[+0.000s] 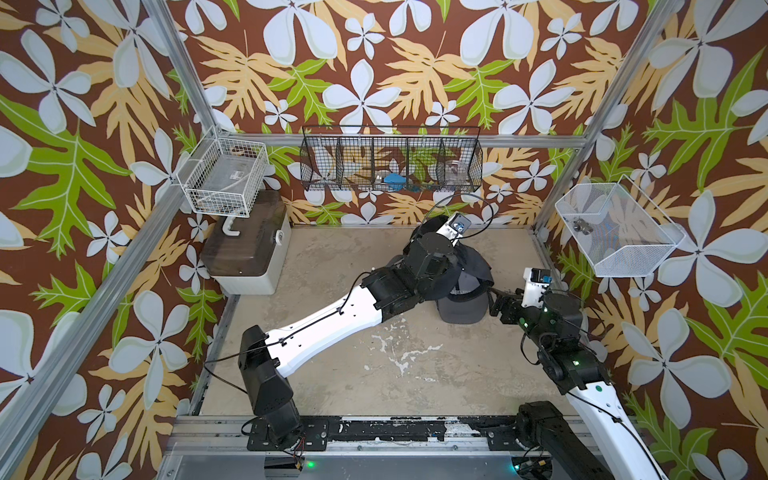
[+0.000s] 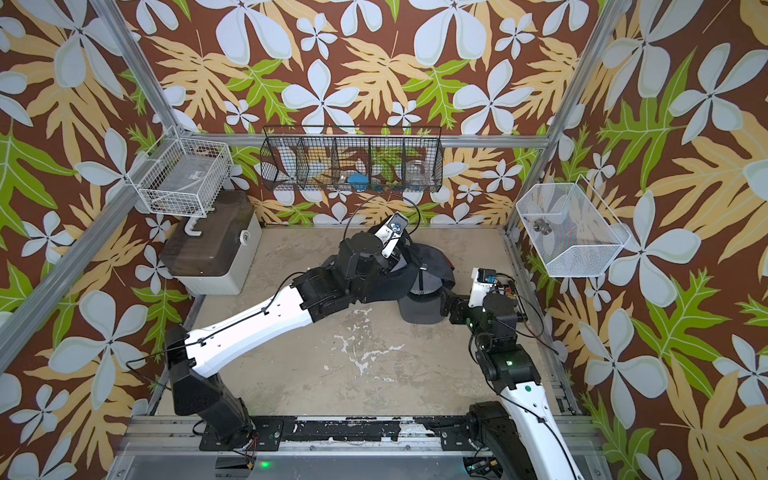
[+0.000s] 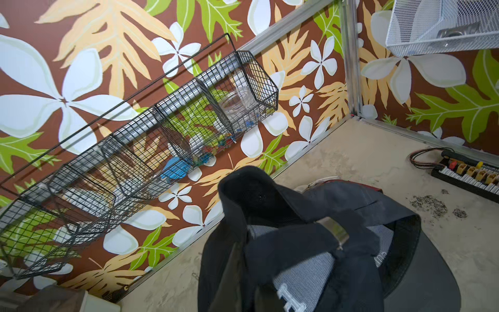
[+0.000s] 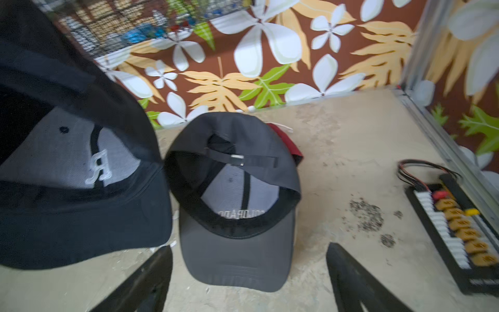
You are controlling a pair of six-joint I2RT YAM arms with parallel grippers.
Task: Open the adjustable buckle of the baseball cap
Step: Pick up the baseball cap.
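My left gripper [image 3: 247, 294] is shut on the fabric of a black baseball cap [image 1: 473, 266] and holds it raised off the table, inside facing up. Its fingers are mostly hidden by the cloth. The cap's back strap carries a metal adjustable buckle [image 3: 333, 229], which is closed. A grey cap [image 4: 237, 251] lies upside down on the table beside it, with its own strap and buckle [image 4: 237, 159]. My right gripper [image 4: 248, 270] is open in the air to the right of the grey cap, touching nothing. Both top views show it beside that cap [image 2: 422, 309].
A red cap [image 4: 286, 137] pokes out behind the grey one. A connector strip [image 4: 456, 224] and dark crumbs [image 4: 367, 216] lie near the right wall. A brown-lidded box [image 1: 245, 249] stands back left. Wire baskets [image 1: 390, 160] [image 1: 615, 230] hang on the walls.
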